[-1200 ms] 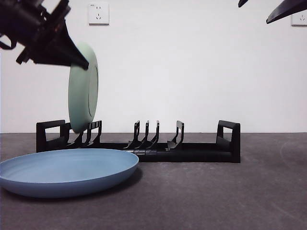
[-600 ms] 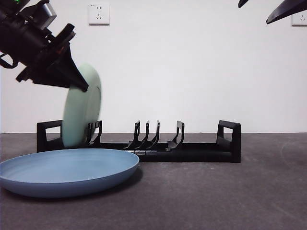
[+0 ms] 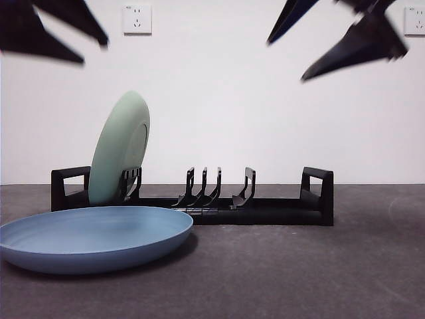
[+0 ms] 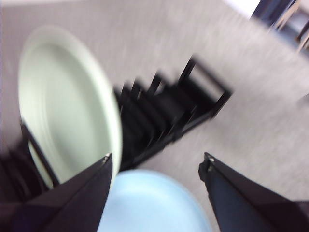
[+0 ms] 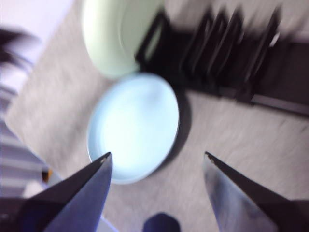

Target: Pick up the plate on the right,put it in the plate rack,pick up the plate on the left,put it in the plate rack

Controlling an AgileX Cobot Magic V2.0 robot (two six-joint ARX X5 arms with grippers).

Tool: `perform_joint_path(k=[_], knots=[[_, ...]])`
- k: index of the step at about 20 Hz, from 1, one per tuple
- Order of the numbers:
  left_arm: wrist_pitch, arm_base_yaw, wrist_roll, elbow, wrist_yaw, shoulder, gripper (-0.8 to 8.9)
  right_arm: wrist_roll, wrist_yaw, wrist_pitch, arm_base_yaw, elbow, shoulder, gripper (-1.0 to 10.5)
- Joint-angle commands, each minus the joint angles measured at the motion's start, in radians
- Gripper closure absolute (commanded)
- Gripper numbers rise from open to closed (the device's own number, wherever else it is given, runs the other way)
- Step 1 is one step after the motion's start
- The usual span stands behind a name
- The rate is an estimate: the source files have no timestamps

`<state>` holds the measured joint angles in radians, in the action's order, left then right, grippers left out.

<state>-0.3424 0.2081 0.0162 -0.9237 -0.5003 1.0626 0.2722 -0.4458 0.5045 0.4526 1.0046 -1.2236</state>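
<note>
A pale green plate (image 3: pixel 119 149) stands on edge in the left end of the black plate rack (image 3: pixel 265 209), leaning against its prongs. In front of it a blue plate (image 3: pixel 93 236) lies flat on the table. High at the left, my left gripper (image 3: pixel 94 53) is open and empty, well clear of the green plate. Its wrist view shows the green plate (image 4: pixel 63 96), rack (image 4: pixel 164 111) and blue plate (image 4: pixel 149 203) below the left gripper (image 4: pixel 158 159). My right gripper (image 3: pixel 285 61) hangs open high at the right. Far below the right gripper (image 5: pixel 158 155) lies the blue plate (image 5: pixel 135 123).
The dark grey table (image 3: pixel 299 266) runs back to a white wall with two outlets (image 3: pixel 136 18) (image 3: pixel 415 25). The rack's middle and right slots hold nothing.
My left gripper let go of the green plate and rose up and away. The plate settled into the rack's left end. My right gripper came down and leftward into view.
</note>
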Motion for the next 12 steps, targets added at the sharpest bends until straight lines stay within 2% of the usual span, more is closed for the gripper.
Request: perform_joint_path(k=[1,7,12], knots=[[-0.042,0.027,0.042,-0.005,0.066,-0.122,4.99,-0.019,-0.001,-0.029,0.043,0.001,-0.096,6.4],[-0.328,0.154,0.171,-0.196,0.375,-0.290,5.00,-0.008,-0.001,-0.170,0.108,0.001,-0.366,6.4],[-0.439,0.216,0.173,-0.328,0.449,-0.296,5.00,0.027,-0.076,-0.282,0.117,0.001,-0.523,7.3]])
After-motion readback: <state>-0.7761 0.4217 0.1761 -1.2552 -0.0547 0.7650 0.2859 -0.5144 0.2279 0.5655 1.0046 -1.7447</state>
